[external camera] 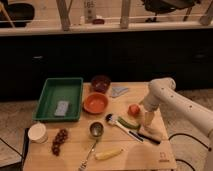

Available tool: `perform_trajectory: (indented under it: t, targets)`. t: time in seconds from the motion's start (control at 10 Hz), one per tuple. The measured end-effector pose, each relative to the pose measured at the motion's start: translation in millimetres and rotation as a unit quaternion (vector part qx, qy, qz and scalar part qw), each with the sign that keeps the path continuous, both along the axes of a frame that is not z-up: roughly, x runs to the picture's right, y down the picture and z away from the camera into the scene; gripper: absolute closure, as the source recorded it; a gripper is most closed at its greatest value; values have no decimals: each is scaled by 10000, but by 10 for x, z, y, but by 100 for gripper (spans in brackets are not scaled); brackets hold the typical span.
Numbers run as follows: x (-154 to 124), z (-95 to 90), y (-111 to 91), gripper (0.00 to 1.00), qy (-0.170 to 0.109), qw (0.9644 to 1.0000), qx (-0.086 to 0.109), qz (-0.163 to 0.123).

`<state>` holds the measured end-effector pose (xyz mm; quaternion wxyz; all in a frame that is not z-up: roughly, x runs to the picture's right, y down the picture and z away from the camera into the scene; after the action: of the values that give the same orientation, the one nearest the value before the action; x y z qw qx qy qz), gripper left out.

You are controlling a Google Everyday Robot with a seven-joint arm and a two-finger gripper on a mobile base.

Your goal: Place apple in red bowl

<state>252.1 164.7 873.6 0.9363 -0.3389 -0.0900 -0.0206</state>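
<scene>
The apple (133, 110) is a small round red-orange fruit lying on the wooden table (75, 155), right of centre. An orange-red bowl (95, 102) sits left of it, in the middle of the table. A darker maroon bowl (100, 82) stands just behind that one. Both bowls look empty. My gripper (148, 119) hangs from the white arm (162, 92) that comes in from the right. It points down just right of the apple, close to the table top and apart from the fruit.
A green tray (52, 90) with a grey item stands at the left. A dark red grape bunch (60, 141), a white cup (37, 132), a metal ladle (96, 130), a yellow item (108, 154), a black-handled brush (125, 129) and a grey cloth (119, 91) lie around.
</scene>
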Motion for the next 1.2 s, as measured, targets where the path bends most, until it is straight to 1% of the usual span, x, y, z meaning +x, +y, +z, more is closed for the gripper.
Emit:
perform_trajectory:
  t: [1.2]
  targets:
    - [-19,64,22,20,-172,9995,-121,-248]
